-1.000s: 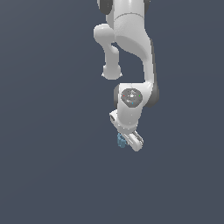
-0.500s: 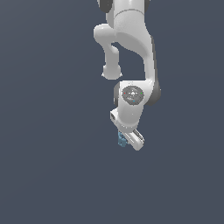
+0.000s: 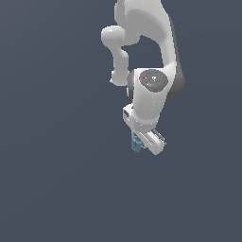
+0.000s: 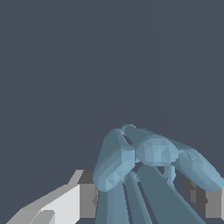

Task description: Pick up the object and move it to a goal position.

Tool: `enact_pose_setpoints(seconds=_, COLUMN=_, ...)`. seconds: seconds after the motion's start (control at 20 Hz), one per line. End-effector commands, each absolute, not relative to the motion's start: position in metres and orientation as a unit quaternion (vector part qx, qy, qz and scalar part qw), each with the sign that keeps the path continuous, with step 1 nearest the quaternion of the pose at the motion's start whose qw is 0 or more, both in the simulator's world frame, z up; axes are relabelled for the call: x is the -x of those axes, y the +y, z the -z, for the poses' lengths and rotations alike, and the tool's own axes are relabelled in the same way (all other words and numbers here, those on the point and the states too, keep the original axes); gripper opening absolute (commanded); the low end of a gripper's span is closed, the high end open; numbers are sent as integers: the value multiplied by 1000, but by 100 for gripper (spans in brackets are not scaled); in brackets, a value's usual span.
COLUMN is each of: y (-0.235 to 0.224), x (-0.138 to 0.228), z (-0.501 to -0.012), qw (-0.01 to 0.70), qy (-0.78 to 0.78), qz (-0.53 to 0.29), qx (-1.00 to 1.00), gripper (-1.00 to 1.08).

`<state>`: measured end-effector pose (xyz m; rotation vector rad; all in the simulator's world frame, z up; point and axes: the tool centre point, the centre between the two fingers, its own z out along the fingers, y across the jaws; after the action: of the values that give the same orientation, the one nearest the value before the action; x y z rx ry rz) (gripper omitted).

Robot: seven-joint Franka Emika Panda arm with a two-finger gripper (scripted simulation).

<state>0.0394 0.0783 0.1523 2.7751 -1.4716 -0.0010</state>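
The white robot arm (image 3: 150,90) reaches down from above against a plain dark gray background. At its low end sits the gripper (image 3: 140,143). The small light-blue object (image 3: 136,142), made of rounded ridges side by side, sits right at the gripper's tip. In the wrist view the object (image 4: 148,170) fills the space between the two fingers (image 4: 76,199), which press in on it from each side and hold it.

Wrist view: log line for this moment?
phase: carry | object: light-blue, ridged, between jaws | gripper: shut on object | goal: not visible
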Motion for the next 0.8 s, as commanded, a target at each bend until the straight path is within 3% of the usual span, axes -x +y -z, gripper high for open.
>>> enact_pose_setpoints(seconds=0.0, y=84, x=-39, z=-179, qw=0, qy=-469, qz=0, qx=-883, gripper=-100)
enact_pose_setpoints(seconds=0.75, y=119, x=-35, z=-352, qw=1, qy=-469, qz=-1, qx=-883, gripper=-100)
